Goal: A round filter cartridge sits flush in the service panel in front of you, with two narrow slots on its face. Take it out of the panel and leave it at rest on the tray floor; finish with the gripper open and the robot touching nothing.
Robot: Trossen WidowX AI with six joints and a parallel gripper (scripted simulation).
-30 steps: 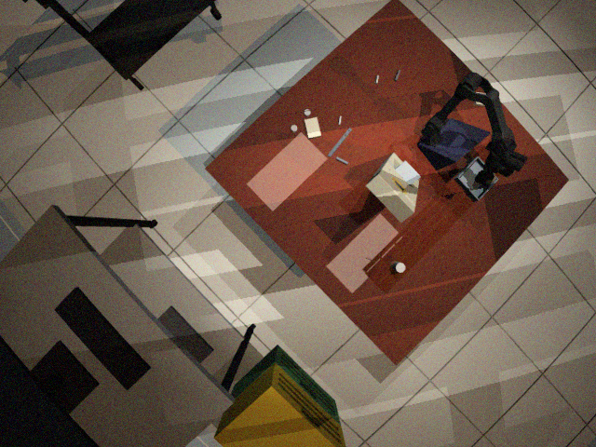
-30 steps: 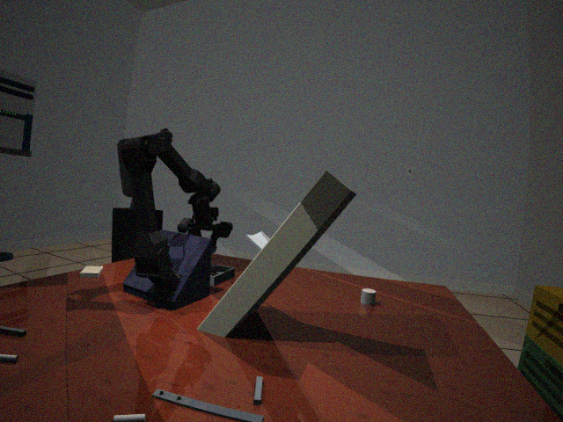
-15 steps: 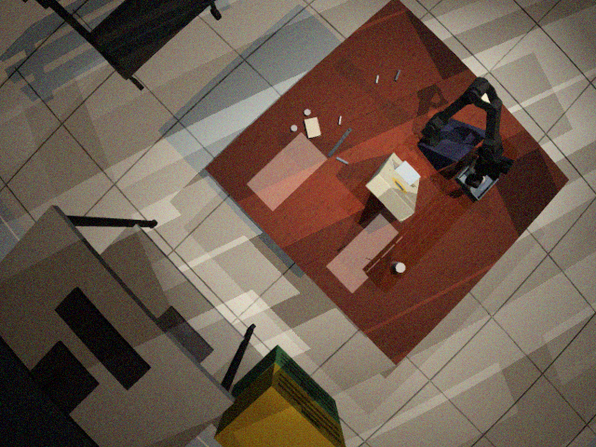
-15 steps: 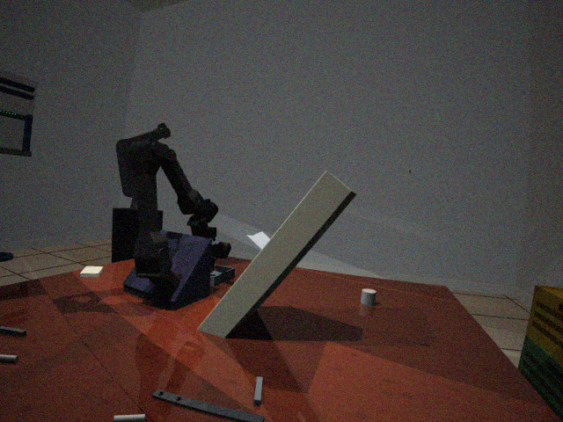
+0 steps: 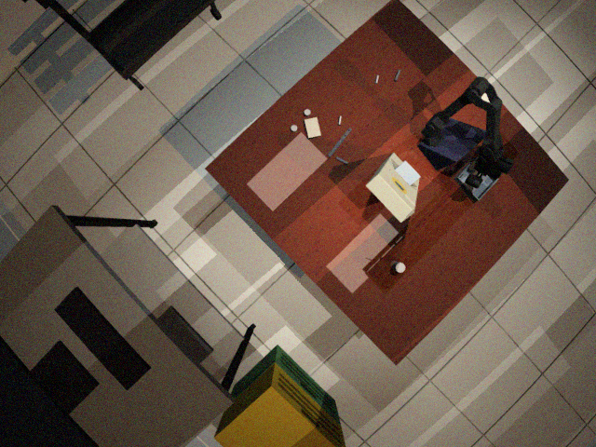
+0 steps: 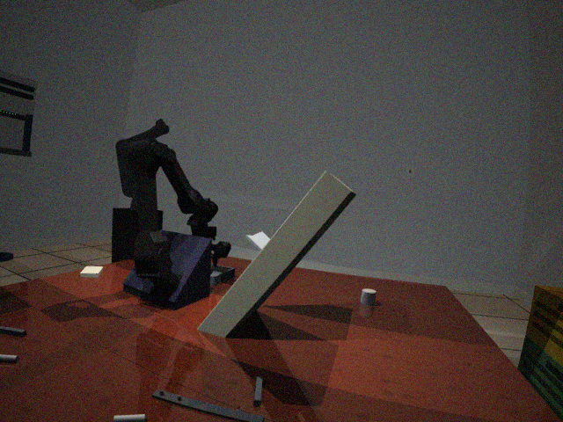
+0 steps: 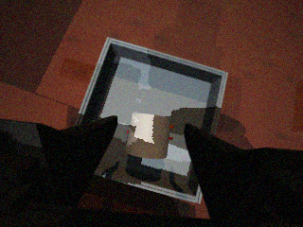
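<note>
The round filter cartridge (image 7: 148, 137) is a tan cylinder with a dark end, inside the grey-rimmed tray (image 7: 166, 56) (image 5: 482, 188) (image 6: 223, 275). My gripper (image 7: 151, 124) is open, with a fingertip on either side of the cartridge and a visible gap at each side. The fingers reach down over the tray. The cartridge appears to be low in the tray, but its contact with the floor is hard to tell. The cream service panel (image 5: 387, 192) (image 6: 281, 254) stands tilted on the table, with a yellow-marked dark spot on its face in the top view.
A dark blue wedge-shaped block (image 5: 450, 144) (image 6: 193, 261) stands beside the tray, close to the arm. A pale flap (image 5: 407, 173) (image 6: 259, 239) sticks out from the panel. A small white cylinder (image 5: 399, 267) (image 6: 368, 296) and a grey bar (image 5: 339, 142) (image 6: 207, 405) lie farther away.
</note>
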